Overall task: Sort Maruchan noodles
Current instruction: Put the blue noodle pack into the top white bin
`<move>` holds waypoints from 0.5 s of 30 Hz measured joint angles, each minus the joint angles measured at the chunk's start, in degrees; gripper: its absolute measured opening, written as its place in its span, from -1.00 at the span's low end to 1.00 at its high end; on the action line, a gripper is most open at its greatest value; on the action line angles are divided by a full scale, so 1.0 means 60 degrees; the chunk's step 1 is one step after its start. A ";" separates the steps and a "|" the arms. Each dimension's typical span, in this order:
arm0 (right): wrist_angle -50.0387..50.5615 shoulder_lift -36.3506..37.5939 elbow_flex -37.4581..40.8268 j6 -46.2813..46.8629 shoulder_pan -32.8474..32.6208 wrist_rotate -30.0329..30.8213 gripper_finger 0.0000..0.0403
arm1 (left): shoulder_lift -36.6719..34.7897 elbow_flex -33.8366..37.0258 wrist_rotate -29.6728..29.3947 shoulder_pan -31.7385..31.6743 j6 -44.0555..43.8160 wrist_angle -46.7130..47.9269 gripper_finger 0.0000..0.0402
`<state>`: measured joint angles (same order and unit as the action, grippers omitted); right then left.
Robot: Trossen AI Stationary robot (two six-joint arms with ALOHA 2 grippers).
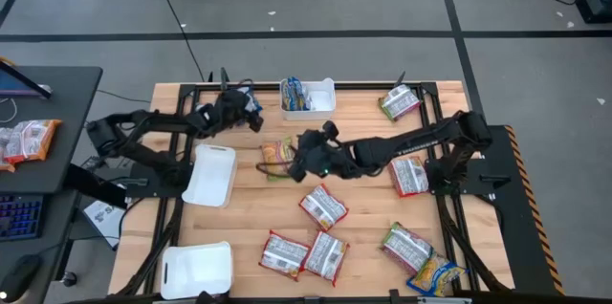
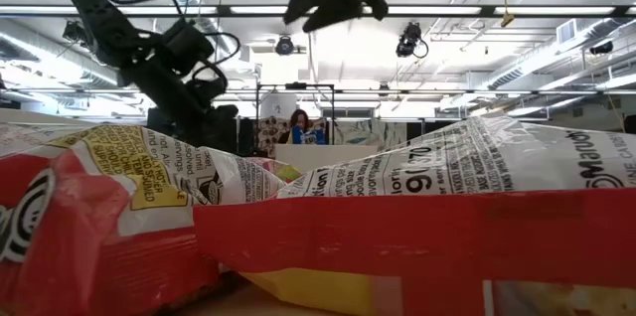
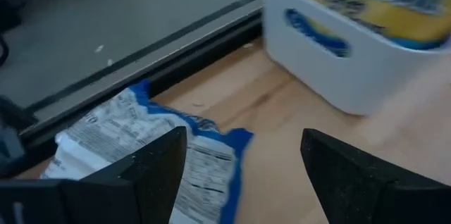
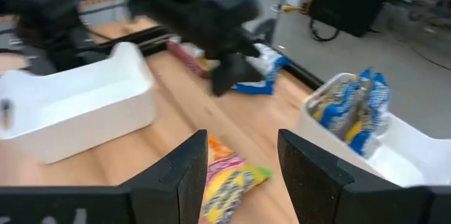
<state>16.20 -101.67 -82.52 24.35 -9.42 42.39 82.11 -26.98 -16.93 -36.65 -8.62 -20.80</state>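
My right gripper (image 1: 293,156) hangs high over the middle of the table, part open above an orange-yellow noodle packet (image 1: 276,158). In the low view it shows only as a dark shape (image 2: 333,3) near the ceiling lights. My left gripper (image 1: 254,116) stands open over the table's far left part. Just beyond its fingers a blue-white packet (image 3: 127,139) lies flat on the wood near the far edge. That packet also shows in the right wrist view (image 4: 257,69). A white tray (image 1: 325,105) at the far middle holds blue-white packets (image 1: 295,94). My right wrist view shows the orange-yellow packet beyond the gap between the two fingers; the orange end (image 4: 215,152) sits against one finger and the green end (image 4: 262,175) near the other. The fingers come from the table's right side, slanting down. The packet lies flat on the table.
An empty white tray (image 1: 210,175) lies left of the middle, and another (image 1: 196,268) sits at the near left corner. Red-white packets (image 1: 322,206) (image 1: 409,175) and green-yellow ones (image 1: 399,103) (image 1: 406,245) lie scattered over the middle and right. Red packets (image 2: 397,227) fill the low view.
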 joint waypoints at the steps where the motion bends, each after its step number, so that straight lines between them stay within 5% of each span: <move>1: -0.0018 0.0000 0.0000 0.0011 -0.0100 0.0000 -0.12 | 0.0192 -0.0142 -0.0006 -0.0056 -0.0103 0.0037 0.41; 15: -0.0033 -0.0004 0.0000 0.0021 -0.1138 -0.0058 -0.12 | 0.2497 -0.2190 -0.1250 -0.0004 -0.1362 0.3060 0.26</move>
<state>16.00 -101.69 -82.52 24.48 -16.25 42.05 97.10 -40.12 -24.43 -36.67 -16.80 -2.44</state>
